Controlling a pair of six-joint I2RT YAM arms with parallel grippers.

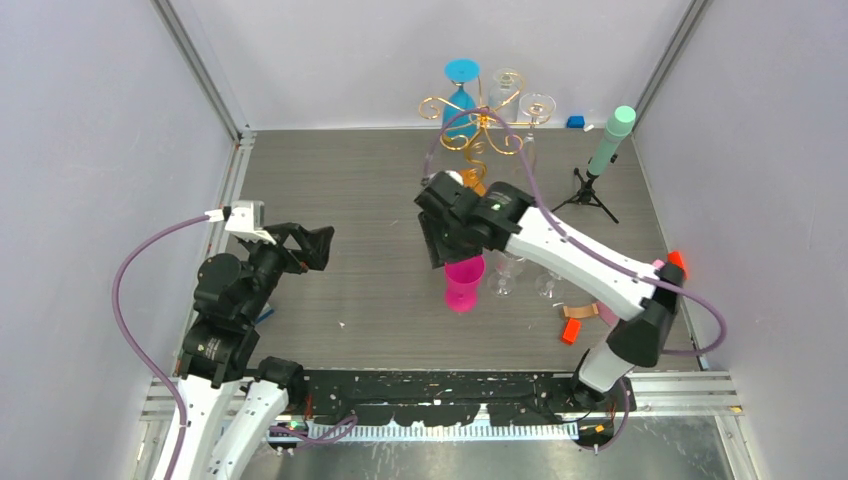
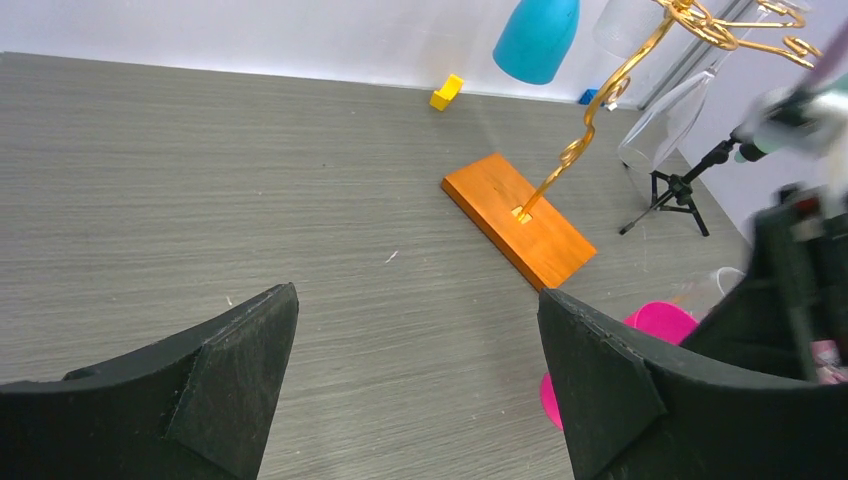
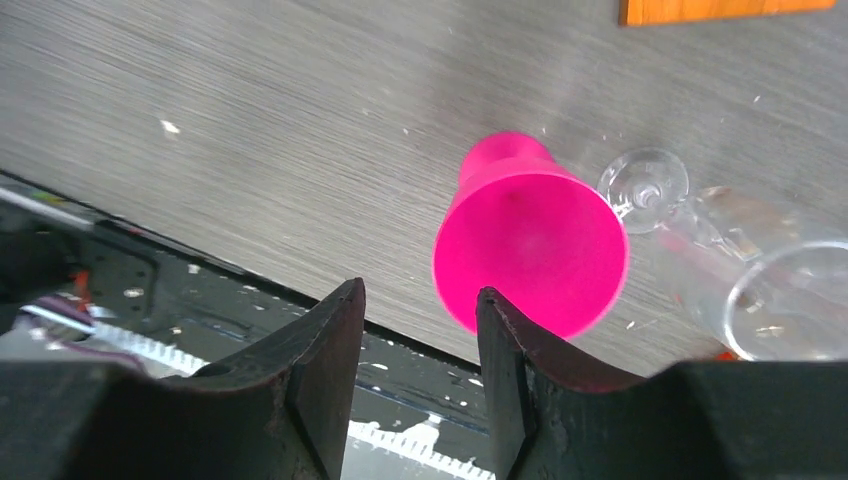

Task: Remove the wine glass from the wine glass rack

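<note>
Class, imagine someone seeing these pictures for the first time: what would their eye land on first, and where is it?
Probably the bright pink glass, standing upright mid-table just beneath the right claw, whose jaws are apart and empty. Next, the gold wine glass rack at the back, a blue glass hanging from it.

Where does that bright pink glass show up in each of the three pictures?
Top view: the pink glass stands near the middle of the table, just below the right arm.
Left wrist view: low on the right, only partly showing.
Right wrist view: in the centre, seen from above.
Shared landmark: the orange wooden base, which shows in all three.
</note>
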